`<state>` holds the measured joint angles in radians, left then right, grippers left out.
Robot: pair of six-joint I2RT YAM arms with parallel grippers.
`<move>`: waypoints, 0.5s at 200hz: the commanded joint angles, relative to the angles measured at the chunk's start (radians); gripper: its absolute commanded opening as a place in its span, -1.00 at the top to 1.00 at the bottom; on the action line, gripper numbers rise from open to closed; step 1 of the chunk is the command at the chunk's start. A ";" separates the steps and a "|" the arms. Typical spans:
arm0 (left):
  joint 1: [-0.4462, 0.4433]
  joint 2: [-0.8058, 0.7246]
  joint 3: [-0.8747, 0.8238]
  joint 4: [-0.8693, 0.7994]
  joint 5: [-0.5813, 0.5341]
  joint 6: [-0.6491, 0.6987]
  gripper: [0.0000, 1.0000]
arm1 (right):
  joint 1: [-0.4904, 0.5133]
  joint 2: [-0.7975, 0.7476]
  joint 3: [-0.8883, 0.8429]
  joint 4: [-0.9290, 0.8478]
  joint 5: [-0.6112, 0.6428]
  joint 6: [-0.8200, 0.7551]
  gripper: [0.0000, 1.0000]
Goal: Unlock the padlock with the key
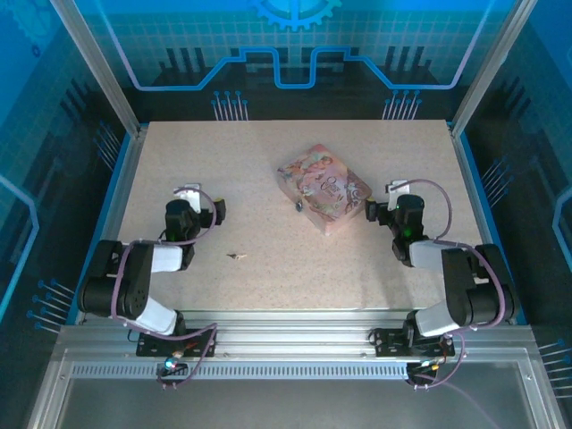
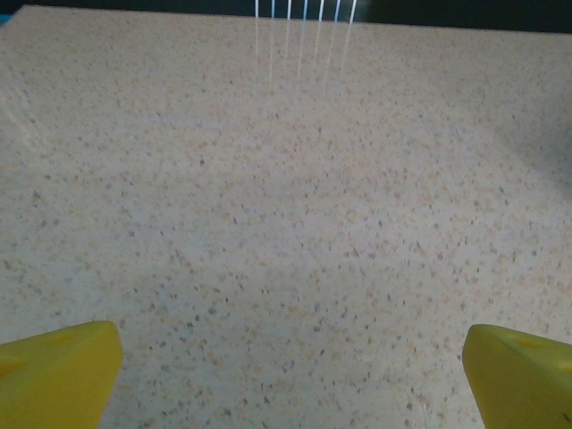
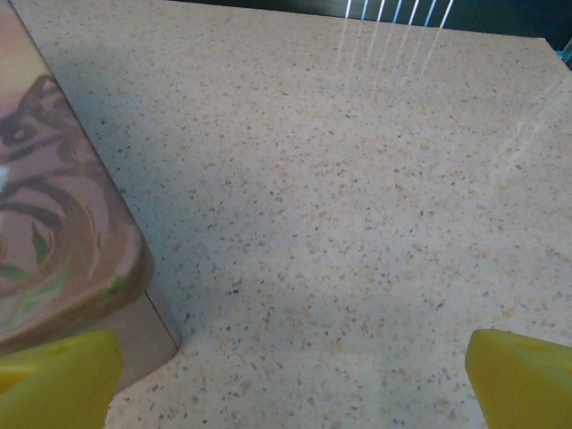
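Since both grippers are empty, we judge the task at step 1: picking up the key, not yet begun. Black 2-finger left gripper (image 1: 204,200) stands with jaws wide apart, nothing between its yellow fingertips (image 2: 58,371) but bare table. Right gripper (image 1: 384,200) is likewise spread wide and holds nothing; 1 of its fingertips (image 3: 58,380) sits just beside a corner of the pink rectangular cartoon-print box (image 3: 63,223).

Tiny thin pale gold metal key (image 1: 237,256) lies flat on the table, near the left gripper, nearer the arm bases and to its right. Tiny dark metallic padlock (image 1: 298,207) lies at the box's left side; touching or not, we cannot tell.

Next move, in our view: left gripper swings over the key and pinches it. It is thin and flat, so a fiddly pick. Right gripper probably has to steady the padlock.

Surface: speckled beige table (image 1: 268,152), matte, a few glare streaks. Room: enclosure of blue circuit-print panels (image 1: 295,45) on aluminium posts (image 1: 94,63).
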<state>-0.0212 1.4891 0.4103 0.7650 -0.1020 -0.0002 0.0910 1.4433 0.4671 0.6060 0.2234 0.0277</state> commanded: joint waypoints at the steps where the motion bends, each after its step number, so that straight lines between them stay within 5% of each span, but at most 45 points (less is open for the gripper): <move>1: 0.009 -0.083 0.088 -0.168 -0.038 -0.009 -0.98 | -0.009 -0.088 0.070 -0.159 -0.004 0.025 -0.99; 34: 0.004 -0.171 0.174 -0.308 -0.043 -0.079 -0.98 | -0.011 -0.231 0.069 -0.279 -0.007 0.106 -1.00; 64: 0.022 -0.218 0.264 -0.435 0.080 -0.384 -0.98 | -0.024 -0.391 0.089 -0.429 -0.095 0.279 -0.99; 84: 0.048 -0.184 0.312 -0.437 0.298 -0.484 -0.98 | -0.055 -0.484 0.133 -0.666 -0.059 0.537 -0.99; 100: 0.048 -0.123 0.370 -0.453 0.447 -0.522 -0.98 | -0.104 -0.526 0.110 -0.667 -0.204 0.562 -0.99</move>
<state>0.0135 1.3029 0.7055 0.3859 0.0715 -0.3592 0.0448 0.9771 0.5602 0.1108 0.1474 0.3855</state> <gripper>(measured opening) 0.990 0.997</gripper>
